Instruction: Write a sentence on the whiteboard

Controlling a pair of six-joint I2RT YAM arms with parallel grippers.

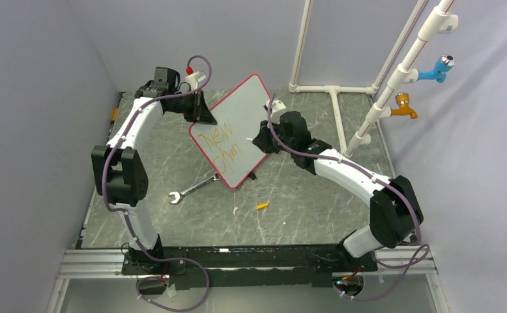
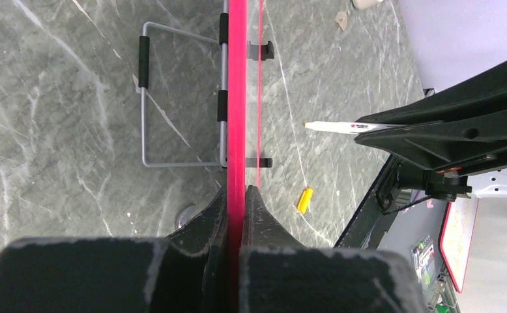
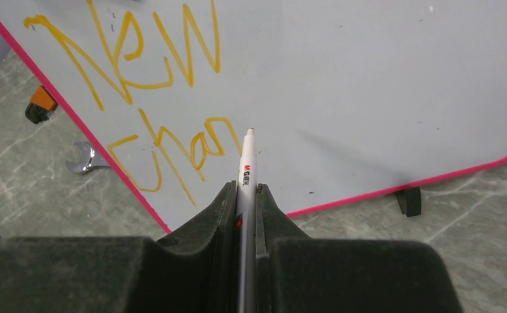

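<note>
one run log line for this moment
left end effector: shut on whiteboard edge | right end effector: shut on marker | sentence: reads "New Chan"

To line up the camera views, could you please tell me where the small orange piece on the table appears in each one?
Top external: orange piece just below centre, beneath the whiteboard.
Left wrist: lower right of centre.
Right wrist: not in it.
Shared landmark: the whiteboard's red frame.
</note>
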